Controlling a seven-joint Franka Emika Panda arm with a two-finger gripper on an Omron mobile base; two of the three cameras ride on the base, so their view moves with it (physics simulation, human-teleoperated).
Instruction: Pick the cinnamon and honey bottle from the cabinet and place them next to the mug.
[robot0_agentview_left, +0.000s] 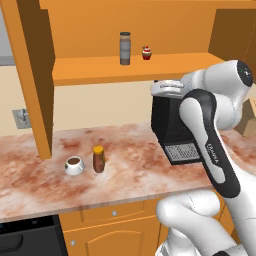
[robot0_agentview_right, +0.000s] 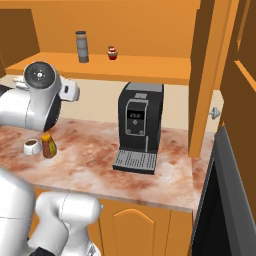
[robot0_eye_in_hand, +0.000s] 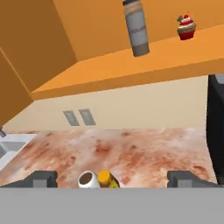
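Marble counter, fingers spread wide and empty, honey bottle between them beside mug

Legible text: one item, partly. White lettering runs lengthwise along the dark grey link of the white robot arm, seen in the left base view; too small to spell out. The black coffee machine's front panel carries a small lit display with pale marks, unreadable. The slim grey cylindrical jar shows a faint label band, no readable characters.
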